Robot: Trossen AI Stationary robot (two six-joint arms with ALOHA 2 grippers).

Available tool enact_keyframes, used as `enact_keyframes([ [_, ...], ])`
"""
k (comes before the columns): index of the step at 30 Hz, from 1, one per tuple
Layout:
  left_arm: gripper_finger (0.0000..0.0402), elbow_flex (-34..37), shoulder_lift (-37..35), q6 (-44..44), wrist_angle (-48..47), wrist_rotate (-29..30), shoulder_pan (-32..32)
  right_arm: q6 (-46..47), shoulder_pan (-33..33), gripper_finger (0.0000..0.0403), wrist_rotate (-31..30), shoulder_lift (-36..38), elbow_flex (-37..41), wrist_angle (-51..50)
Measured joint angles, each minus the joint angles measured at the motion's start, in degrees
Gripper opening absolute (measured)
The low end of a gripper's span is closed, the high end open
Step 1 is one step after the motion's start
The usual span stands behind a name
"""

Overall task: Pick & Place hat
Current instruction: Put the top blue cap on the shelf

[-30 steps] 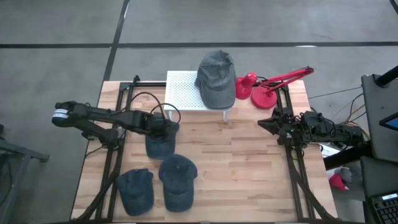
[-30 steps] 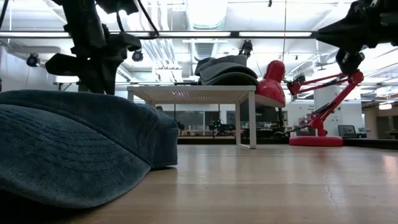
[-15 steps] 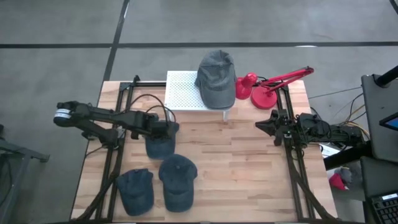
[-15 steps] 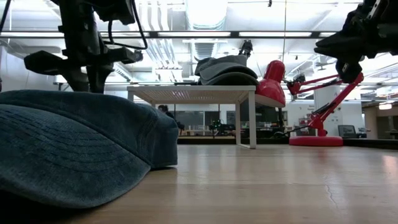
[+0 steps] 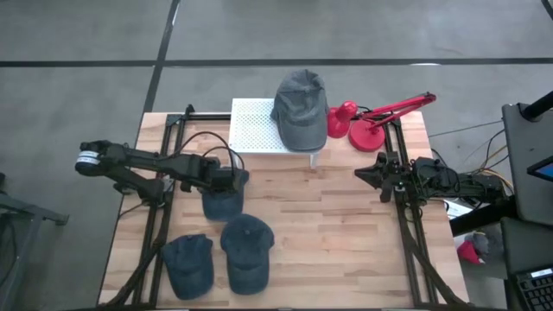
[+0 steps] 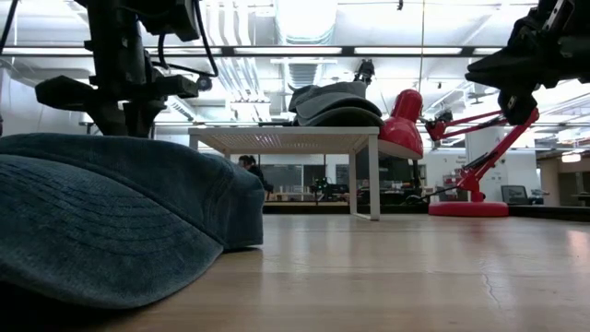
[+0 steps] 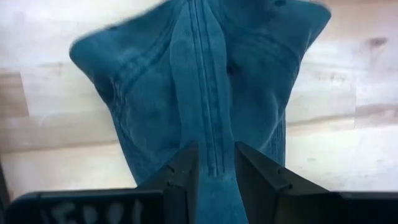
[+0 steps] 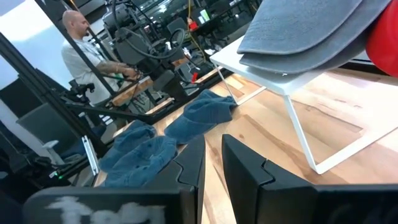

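Three blue hats lie on the wooden table: one (image 5: pixel 223 199) under my left gripper, two more (image 5: pixel 246 252) (image 5: pixel 188 264) nearer the near edge. A grey hat (image 5: pixel 301 105) rests on a white rack (image 5: pixel 255 128) at the far edge. My left gripper (image 5: pixel 230 179) (image 7: pixel 216 177) is part open above the first blue hat. My right gripper (image 5: pixel 367 175) (image 8: pixel 212 163) is shut and hovers above the table's right side, touching nothing. In the low view a blue hat (image 6: pixel 111 231) fills the foreground and hides the one under my left gripper. My left gripper hovers over the blue hat's crown along its seam (image 7: pixel 214 155) with its two fingers (image 7: pixel 184 175) parted, coming from above and pointing down. The cloth has a seam running in line with the gap. The hat lies on the table.
A red desk lamp (image 5: pixel 367 121) stands at the far right, beside the rack. Black arm frames (image 5: pixel 160 216) (image 5: pixel 406 225) run along the table's left and right sides. Bare wood lies at the table's middle and right (image 5: pixel 337 242). A person shows in the room beyond (image 8: pixel 84 43).
My left gripper has shifted a little toward the table's left edge over the blue hat. My right gripper has dipped slightly and reached a little toward the table's left. The hats lie as before.
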State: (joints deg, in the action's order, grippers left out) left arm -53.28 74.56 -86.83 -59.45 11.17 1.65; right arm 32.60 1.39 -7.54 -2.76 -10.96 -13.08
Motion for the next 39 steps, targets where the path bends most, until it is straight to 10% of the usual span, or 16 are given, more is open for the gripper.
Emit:
enact_keyframes([
  [27,0.0097,0.04,0.0,3.11,0.93,2.82,0.0,-0.02,0.0,0.0052,0.02,0.0,0.0,0.02],
  [39,0.0224,0.18,0.2,-0.74,1.85,2.83,0.0,-0.21,0.0,0.0052,-0.03,0.0,0.0,0.04],
])
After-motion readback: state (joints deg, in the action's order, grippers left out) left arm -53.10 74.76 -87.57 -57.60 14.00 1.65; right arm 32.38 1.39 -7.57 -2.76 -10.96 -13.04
